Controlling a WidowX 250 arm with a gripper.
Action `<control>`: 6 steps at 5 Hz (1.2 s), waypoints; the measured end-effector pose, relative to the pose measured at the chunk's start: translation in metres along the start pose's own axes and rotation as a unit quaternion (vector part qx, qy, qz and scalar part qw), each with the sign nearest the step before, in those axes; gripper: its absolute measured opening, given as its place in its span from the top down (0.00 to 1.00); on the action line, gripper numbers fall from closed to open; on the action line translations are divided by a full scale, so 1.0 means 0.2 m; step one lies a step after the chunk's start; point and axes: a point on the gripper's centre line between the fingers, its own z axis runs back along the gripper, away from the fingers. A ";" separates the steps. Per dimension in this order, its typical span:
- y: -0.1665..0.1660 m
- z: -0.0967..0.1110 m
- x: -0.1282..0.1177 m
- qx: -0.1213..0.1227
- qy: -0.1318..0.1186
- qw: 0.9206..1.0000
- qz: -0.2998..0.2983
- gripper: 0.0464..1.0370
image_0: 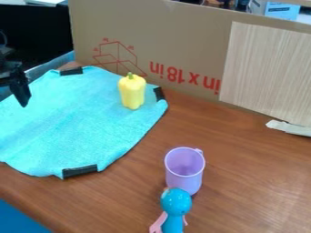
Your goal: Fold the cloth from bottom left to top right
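Observation:
The gripper point(21, 93) hangs at the left edge of the camera view, over the upper left part of the cloth; how its fingers stand I cannot tell. The turquoise cloth point(79, 123) lies spread out on the wooden table, with its left end cut off by the view's edge. Black strips mark its top, its right corner and its bottom edge. A yellow pepper point(132, 92) stands upright on the cloth near its upper right corner.
Right of the cloth, a purple cup point(184, 169) stands on the table point(243, 168), with a blue toy figure point(175, 205) in front of it. A cardboard wall point(182, 50) with a wood-grain panel point(267, 73) runs along the back. A whitish strip point(289, 128) lies at the right.

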 end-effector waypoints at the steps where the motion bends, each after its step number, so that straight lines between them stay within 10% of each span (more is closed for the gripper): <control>1: 0.00 -0.05 -0.02 -0.007 0.019 1.000 0.005 0.04; 3: 0.20 0.04 0.11 -0.043 0.007 0.997 0.059 0.04; 6: 0.44 0.02 0.05 -0.003 -0.028 0.997 0.073 0.04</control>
